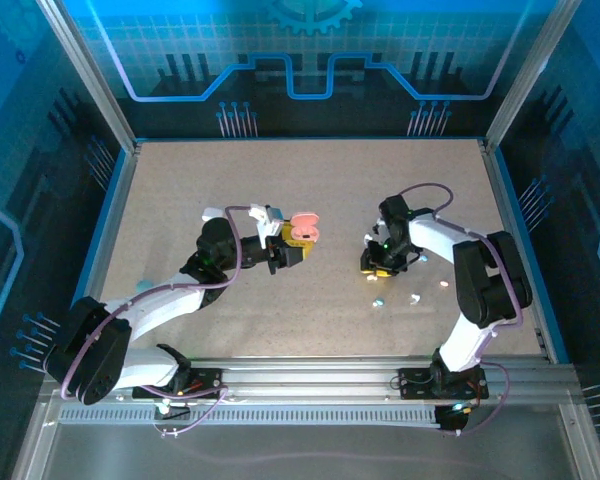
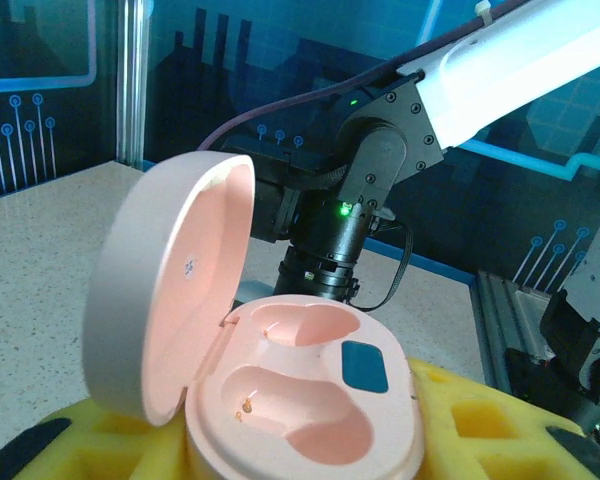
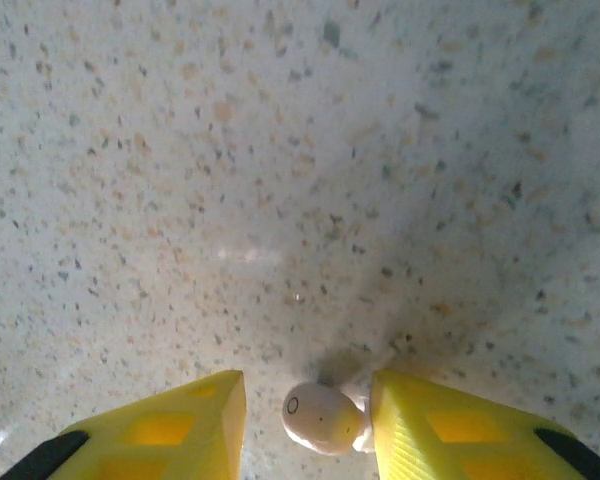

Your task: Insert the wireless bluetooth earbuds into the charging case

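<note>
- Left gripper (image 1: 291,247): you have it clamped on the base of the charging case (image 2: 310,400), with a yellow finger (image 2: 470,430) on either side.
- Charging case: pink, with its lid (image 2: 170,290) swung up and both wells empty.
- Right gripper (image 3: 308,412): well right of the case and down at the table (image 3: 280,150), jaws partly apart.
- Earbud (image 3: 320,418): pale, lying between those jaws. It touches one finger with a gap to the other, so you are not gripping it.
- Loose earbud (image 1: 377,300) and second loose earbud (image 1: 415,297): both on the table, right of the case and nearer the arm bases.
</note>
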Tool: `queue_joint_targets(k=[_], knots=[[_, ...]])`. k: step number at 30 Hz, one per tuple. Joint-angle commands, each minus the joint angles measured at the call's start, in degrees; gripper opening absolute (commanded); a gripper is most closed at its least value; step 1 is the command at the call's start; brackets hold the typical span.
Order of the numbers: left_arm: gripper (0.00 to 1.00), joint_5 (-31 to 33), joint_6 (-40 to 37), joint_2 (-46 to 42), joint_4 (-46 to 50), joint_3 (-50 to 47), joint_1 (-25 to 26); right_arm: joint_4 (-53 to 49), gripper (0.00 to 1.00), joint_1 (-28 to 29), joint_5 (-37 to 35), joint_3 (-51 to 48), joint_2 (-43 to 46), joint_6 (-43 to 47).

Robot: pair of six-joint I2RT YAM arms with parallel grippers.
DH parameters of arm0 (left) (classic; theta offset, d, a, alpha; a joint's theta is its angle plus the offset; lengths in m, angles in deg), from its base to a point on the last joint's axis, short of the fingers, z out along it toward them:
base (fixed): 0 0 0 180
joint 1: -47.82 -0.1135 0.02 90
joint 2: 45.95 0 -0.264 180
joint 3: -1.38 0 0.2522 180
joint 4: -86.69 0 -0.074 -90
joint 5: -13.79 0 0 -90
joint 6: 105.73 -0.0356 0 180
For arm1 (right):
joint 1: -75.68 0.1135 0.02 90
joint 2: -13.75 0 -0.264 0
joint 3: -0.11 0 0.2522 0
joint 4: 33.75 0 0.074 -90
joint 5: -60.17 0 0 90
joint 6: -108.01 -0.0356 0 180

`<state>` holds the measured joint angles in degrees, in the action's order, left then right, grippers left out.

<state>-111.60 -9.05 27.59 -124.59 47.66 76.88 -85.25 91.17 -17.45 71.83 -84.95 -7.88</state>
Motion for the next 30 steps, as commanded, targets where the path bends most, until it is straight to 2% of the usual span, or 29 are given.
queue_joint_targets(k=[1,9,17,24,30], knots=[[0.40,-1.69,0.53,-1.73,-0.12,0.10,-0.41,-3.18,0.39,0.97,0.82,-1.14,2.78,-1.05],[0.40,-1.69,0.70,-1.87,0.03,0.10,-0.45,-5.29,0.37,3.09,4.06,-1.13,3.60,-1.03],[0.40,-1.46,0.72,-2.55,0.38,0.01,-0.47,-5.60,0.36,3.59,-1.30,1.73,6.24,0.04],[0.40,-0.56,0.66,-3.75,0.84,-0.60,-0.41,-6.43,0.38,3.94,-3.89,6.47,0.36,4.27],[0.40,-0.55,1.10,-3.92,0.84,-0.31,-0.49,-6.75,0.40,4.03,-0.74,8.45,-5.00,4.79]])
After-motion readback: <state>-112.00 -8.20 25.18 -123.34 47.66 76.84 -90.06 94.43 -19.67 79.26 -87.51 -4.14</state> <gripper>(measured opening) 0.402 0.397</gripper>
